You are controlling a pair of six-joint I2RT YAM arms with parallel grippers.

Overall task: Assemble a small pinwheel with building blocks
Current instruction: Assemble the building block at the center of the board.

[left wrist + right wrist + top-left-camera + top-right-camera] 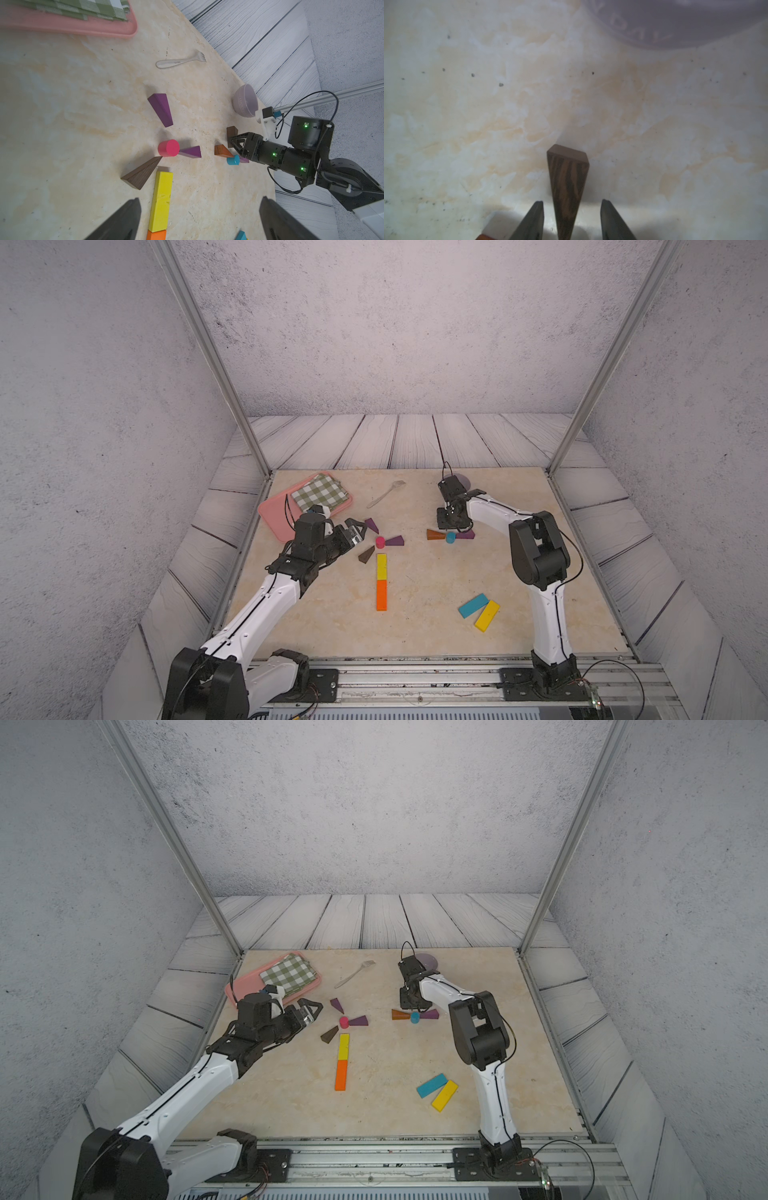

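The dark brown wedge (568, 187) rests on the counter (508, 104) at 12 o'clock of the blue cylinder (450, 536). This cylinder has an orange-brown wedge (434, 534) at 9 o'clock and a purple wedge (467, 535) at 3 o'clock. The right gripper (572, 202) keeps its jaws spread on both sides of the dark wedge and does not touch it. The left gripper (200, 198), jaws wide apart and empty, hovers near the pink cylinder (380, 542).

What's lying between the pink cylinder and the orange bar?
A yellow bar, end to end with the orange bar and stopping just short of the pink cylinder, seen in both top views.
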